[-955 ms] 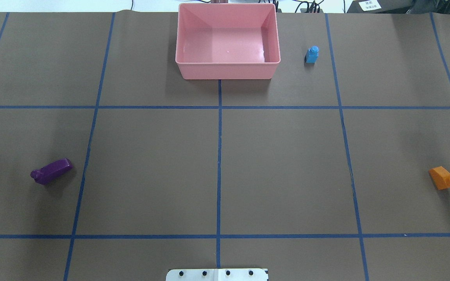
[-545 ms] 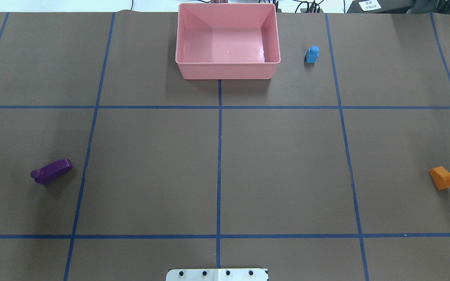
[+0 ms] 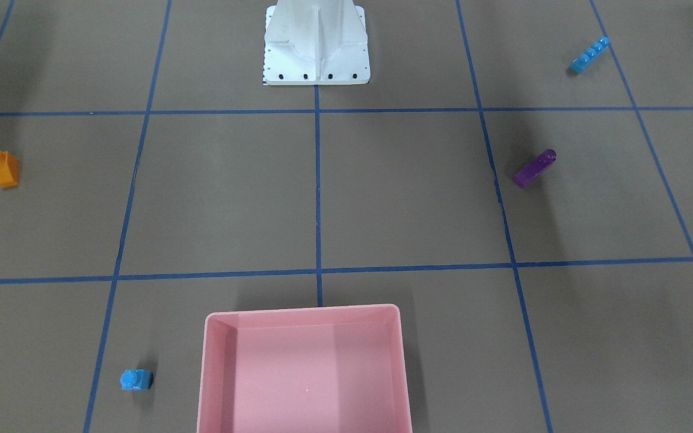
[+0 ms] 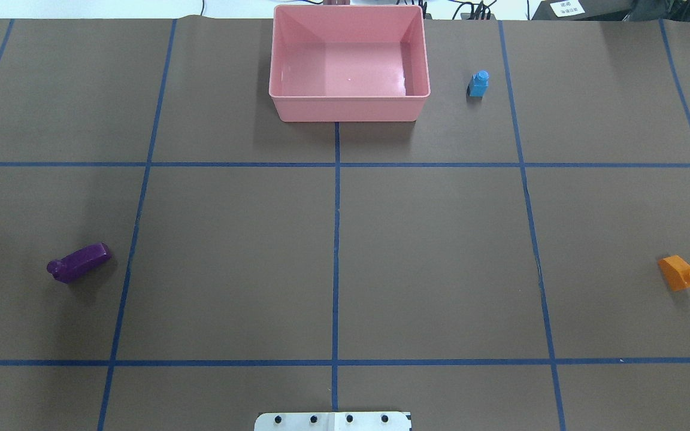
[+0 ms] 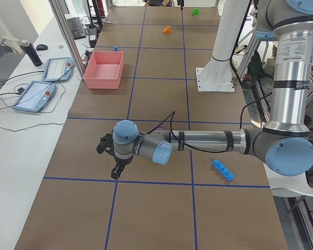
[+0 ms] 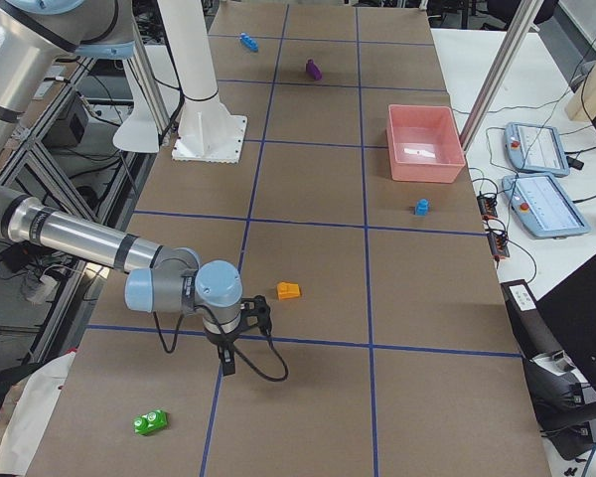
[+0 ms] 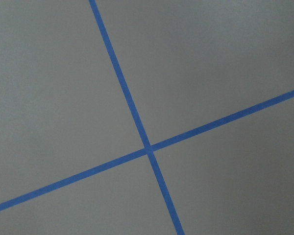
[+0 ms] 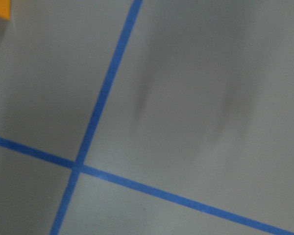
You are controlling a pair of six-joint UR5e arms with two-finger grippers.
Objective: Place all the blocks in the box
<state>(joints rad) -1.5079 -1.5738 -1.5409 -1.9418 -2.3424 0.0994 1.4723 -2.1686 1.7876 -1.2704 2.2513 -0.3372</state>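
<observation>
The pink box stands empty at the table's far middle. The tiny blue cube sits just right of it. The purple bar lies at the left and the orange sloped brick at the far right. The long blue bar and the green brick lie outside the overhead view. My left gripper hovers high over bare table, and my right gripper hovers just short of the orange brick. Both show only in the side views, and both are open.
The white base plate sits at the near middle edge. Blue tape lines divide the brown table cover. Tablets and cables lie past the table's far edge.
</observation>
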